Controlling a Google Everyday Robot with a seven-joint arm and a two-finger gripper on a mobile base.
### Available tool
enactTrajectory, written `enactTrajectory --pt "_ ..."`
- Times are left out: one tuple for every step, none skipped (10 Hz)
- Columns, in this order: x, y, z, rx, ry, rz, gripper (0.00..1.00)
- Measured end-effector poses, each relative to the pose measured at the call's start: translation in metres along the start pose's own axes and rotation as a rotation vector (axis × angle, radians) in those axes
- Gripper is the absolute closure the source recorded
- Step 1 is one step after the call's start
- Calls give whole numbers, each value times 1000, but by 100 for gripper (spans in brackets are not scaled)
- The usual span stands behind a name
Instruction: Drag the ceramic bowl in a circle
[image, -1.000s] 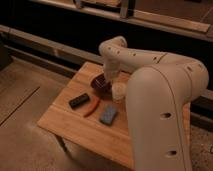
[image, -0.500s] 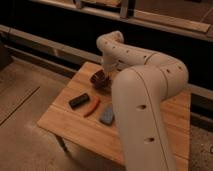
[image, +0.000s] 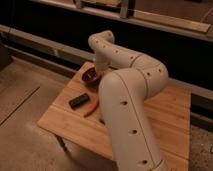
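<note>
The ceramic bowl, small, round and dark maroon, is held above the wooden table near its far left corner. My gripper comes down from the white arm's wrist onto the bowl's right rim. Where it meets the bowl is hidden by the arm and the dim light. The arm's thick white links cross the middle of the table in front of the camera.
A black block lies in front of the bowl, with a thin orange-red tool to its right. The arm hides the table's centre. A dark railing and wall run behind the table. Concrete floor lies to the left.
The bowl and gripper have shifted left and slightly back along the table's far side. The arm's elbow has swung across and now covers the table's middle, hiding the white cup and blue block.
</note>
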Motion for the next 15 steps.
enactTrajectory --pt "5 13 -2 -10 2 -23 100" --pt "11 22 -2 -18 6 -40 100" --pt "22 36 0 -33 17 -60 100" --pt "32 44 3 -47 30 -71 100" --pt "38 47 4 -57 39 -71 100" --pt "49 51 7 -71 54 -68 100" --pt "55 51 10 -81 64 -60 100" --pt "61 47 12 -87 72 -47 100" --pt "64 39 13 -89 77 -31 100" --pt "67 25 13 -89 78 1 100" --pt "67 18 12 -87 76 14 100" --pt "67 3 10 -81 69 43 100" --pt "67 -9 7 -73 61 65 100" --pt "68 -18 5 -65 56 83 100" --pt "69 -30 5 -51 53 104 100"
